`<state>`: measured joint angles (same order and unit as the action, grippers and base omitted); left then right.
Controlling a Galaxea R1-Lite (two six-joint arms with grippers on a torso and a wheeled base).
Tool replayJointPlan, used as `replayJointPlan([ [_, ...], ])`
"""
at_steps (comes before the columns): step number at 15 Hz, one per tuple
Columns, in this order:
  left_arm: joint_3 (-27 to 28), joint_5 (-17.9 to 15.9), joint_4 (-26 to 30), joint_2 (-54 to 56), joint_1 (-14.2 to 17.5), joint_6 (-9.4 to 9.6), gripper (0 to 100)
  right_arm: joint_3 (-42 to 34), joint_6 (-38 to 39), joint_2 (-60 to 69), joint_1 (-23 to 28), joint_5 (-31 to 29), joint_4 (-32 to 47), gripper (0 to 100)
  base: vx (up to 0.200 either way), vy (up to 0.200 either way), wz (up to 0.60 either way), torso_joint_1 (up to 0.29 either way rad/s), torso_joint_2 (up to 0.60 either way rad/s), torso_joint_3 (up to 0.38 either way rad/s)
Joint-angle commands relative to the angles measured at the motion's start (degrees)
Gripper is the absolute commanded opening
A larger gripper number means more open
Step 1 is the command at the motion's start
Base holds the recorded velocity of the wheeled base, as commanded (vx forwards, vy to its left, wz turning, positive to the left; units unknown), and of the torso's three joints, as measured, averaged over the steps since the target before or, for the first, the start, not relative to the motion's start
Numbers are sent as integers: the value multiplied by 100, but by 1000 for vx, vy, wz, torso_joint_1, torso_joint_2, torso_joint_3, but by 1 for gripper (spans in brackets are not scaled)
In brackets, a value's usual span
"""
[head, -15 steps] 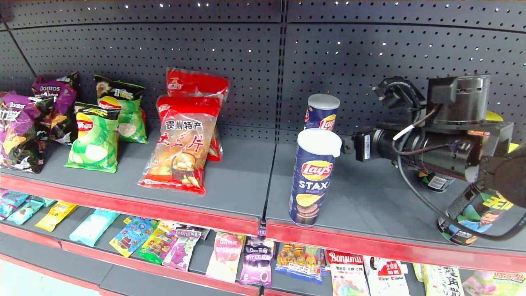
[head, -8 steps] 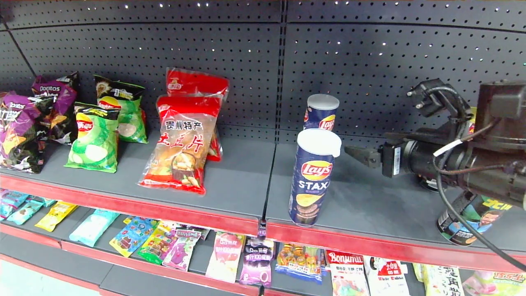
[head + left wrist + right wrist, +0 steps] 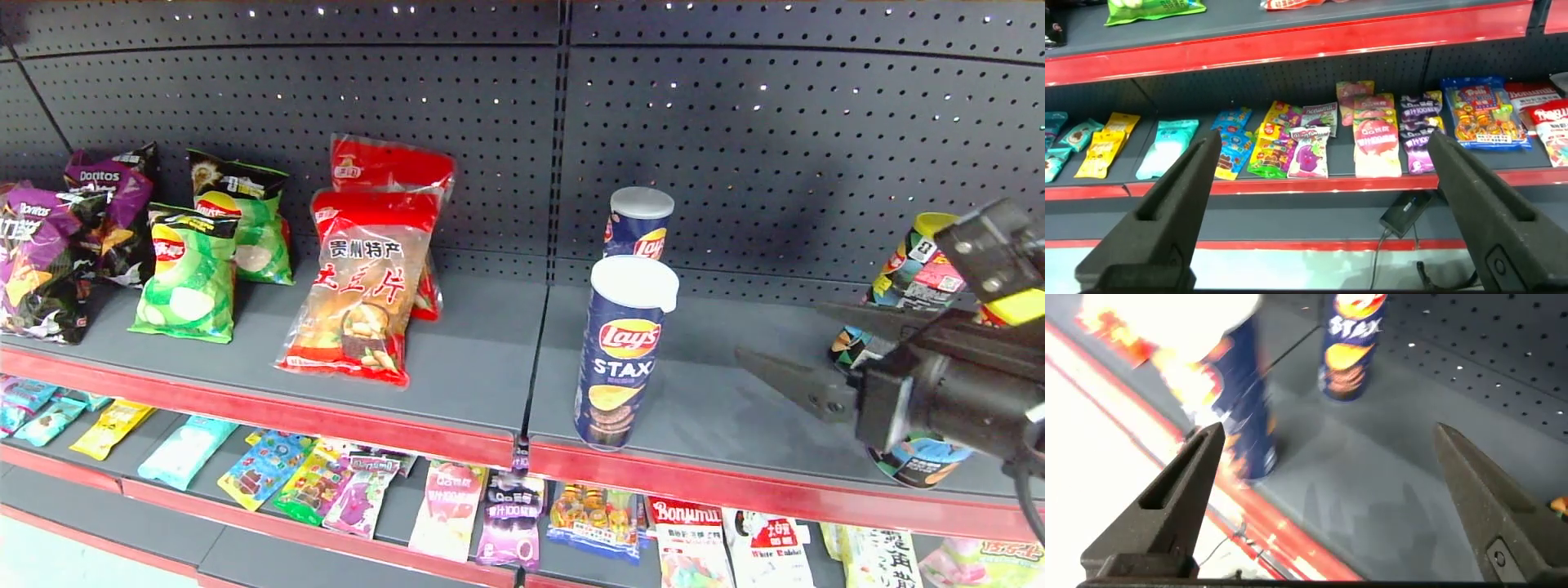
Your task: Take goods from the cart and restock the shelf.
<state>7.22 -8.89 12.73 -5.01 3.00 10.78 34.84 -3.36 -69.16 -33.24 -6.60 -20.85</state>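
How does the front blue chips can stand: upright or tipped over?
Upright. The front blue can stands on its base near the red edge of the shelf, white lid on top.

The grey shelf (image 3: 465, 367) holds purple bags (image 3: 49, 253), green bags (image 3: 192, 282), red bags (image 3: 367, 286), two upright blue cans (image 3: 624, 351) and, at the right, patterned cans (image 3: 902, 273).

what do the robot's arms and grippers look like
The left gripper and right gripper look alike: two long, dark grey fingers tapering to narrow wedge tips. In the head view the right arm is a black cylinder with a thin black cable trailing from it and a grey boxy camera mount above.
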Motion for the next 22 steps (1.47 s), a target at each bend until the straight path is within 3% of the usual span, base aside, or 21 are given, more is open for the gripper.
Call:
replayJointPlan([
  [1,-1,-25,2,-26,-54,3,100,-944,-279,1291,-297,44,2,100,0,0,0,0,0,0],
  [4,-1,-25,2,-26,-54,3,100,-1884,-542,2697,-191,-35,63,100,0,0,0,0,0,0],
  [7,-1,-96,2,-53,-115,3,100,-1647,-630,3945,1136,-439,1373,100,0,0,0,0,0,0],
  [8,-1,-96,2,-79,-186,3,100,-1463,-586,4103,1786,-615,1962,100,0,0,0,0,0,0],
  [10,-1,-96,2,-176,-212,-67,100,-1445,-314,4393,2533,-501,2357,100,0,0,0,0,0,0],
  [13,-1,-104,2,-167,-221,-225,100,-1656,-332,4534,2560,-483,2331,100,0,0,0,0,0,0],
  [22,-10,-104,2,-123,-230,-234,100,-1744,-727,4727,2560,-492,2357,100,0,0,-67,-1,0,0],
])
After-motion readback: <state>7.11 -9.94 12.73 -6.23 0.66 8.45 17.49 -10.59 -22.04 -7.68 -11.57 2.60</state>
